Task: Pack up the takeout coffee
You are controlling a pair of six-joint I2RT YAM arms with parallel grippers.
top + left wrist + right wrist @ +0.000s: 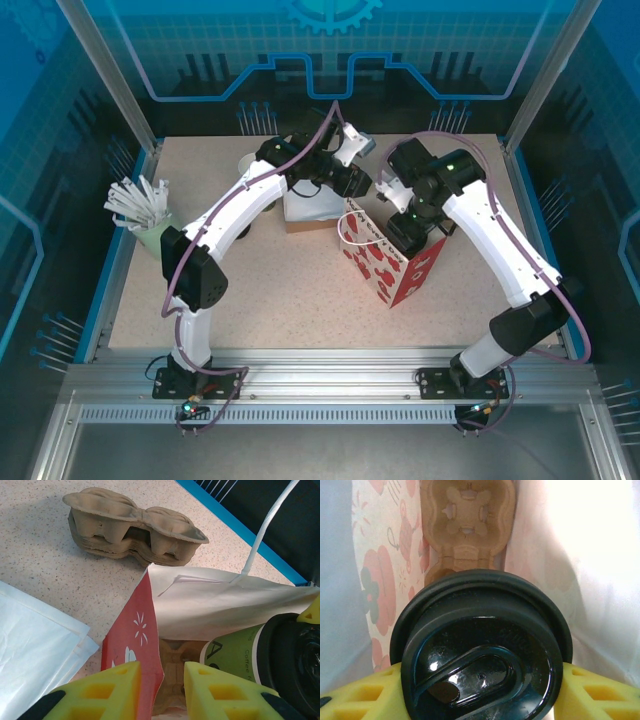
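The takeout coffee, a dark green cup with a black lid, hangs inside the mouth of the red-and-white gift bag. My right gripper is shut on it just under the lid, with a yellow finger on each side. A brown pulp tray lies at the bag's bottom, below the cup. My left gripper is at the bag's left rim. Its fingers are apart, and the red bag wall stands between them against the left finger.
A stack of pulp trays lies on the table beyond the bag. White paper bags lie just left of it. A mint cup of white sticks stands at the left edge. The bag's white handle stands up.
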